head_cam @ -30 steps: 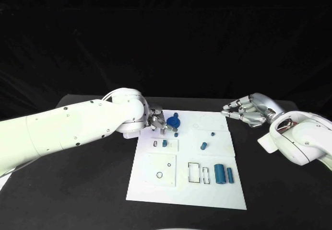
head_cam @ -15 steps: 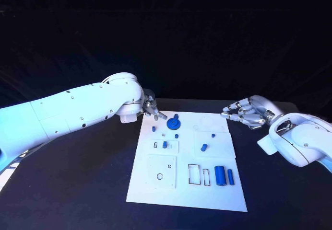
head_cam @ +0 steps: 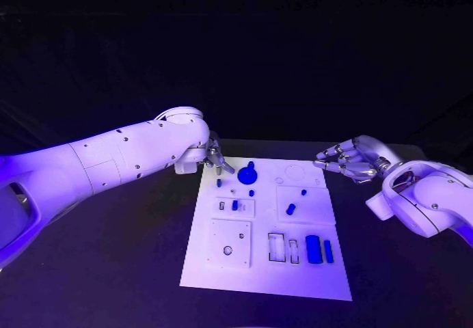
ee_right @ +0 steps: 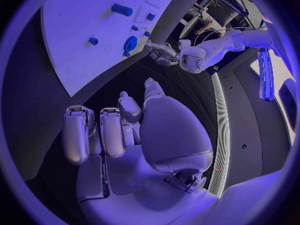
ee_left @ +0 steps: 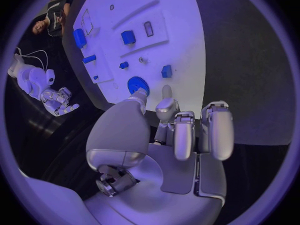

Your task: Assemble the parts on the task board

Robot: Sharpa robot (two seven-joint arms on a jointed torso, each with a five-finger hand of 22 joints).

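Note:
The white task board (head_cam: 229, 273) lies mid-table with blue parts on it. A round blue gear (head_cam: 247, 175) sits near its far edge, small blue pieces (head_cam: 234, 204) stand below it, and a large blue cylinder (head_cam: 312, 249) lies low on the right. My left hand (head_cam: 213, 158) hovers at the board's far left corner, fingers apart and holding nothing. In the left wrist view the fingertips (ee_left: 165, 92) point toward the gear (ee_left: 137, 85) without touching it. My right hand (head_cam: 345, 162) hangs off the board's far right corner, fingers curled in with nothing in them (ee_right: 103, 132).
Black table (head_cam: 118, 260) surrounds the board on all sides. Recesses and outlined slots (head_cam: 277, 247) mark the board's lower half. The left arm (head_cam: 109, 164) stretches across the table's left side. The right arm (head_cam: 424, 198) sits at the right edge.
My left hand has drawn back from over the gear to the board's far left corner; the gear stays on the board. The right hand has hardly moved.

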